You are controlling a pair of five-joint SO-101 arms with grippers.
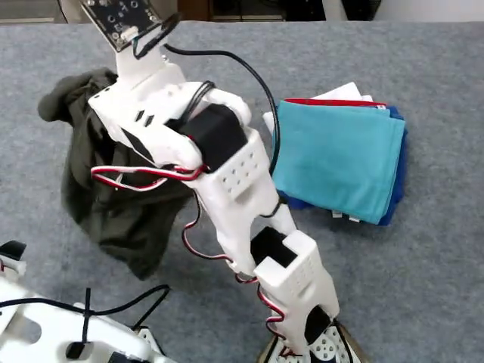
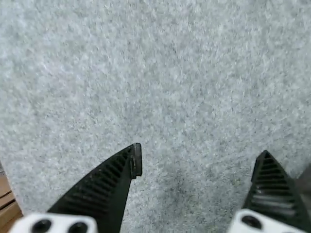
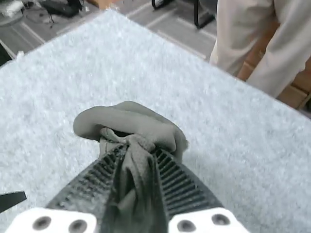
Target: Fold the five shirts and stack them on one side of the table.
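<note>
Right gripper (image 3: 138,151): jaws clamped on a bunched fold of the dark olive shirt (image 3: 130,121), cloth squeezed between the ribbed fingers (image 3: 177,187). From the high view the shirt hangs crumpled under the raised right arm (image 1: 227,174), its lower part resting on the grey felt surface (image 1: 431,287), far-left area.

Folded stack (image 1: 340,162) well apart to the right: teal shirt on top, blue shirt (image 1: 398,178) beneath, red (image 1: 333,101) and white (image 1: 344,92) edges showing at the back.

Left gripper (image 2: 200,156): jaws wide apart, nothing between them, above bare felt.
</note>
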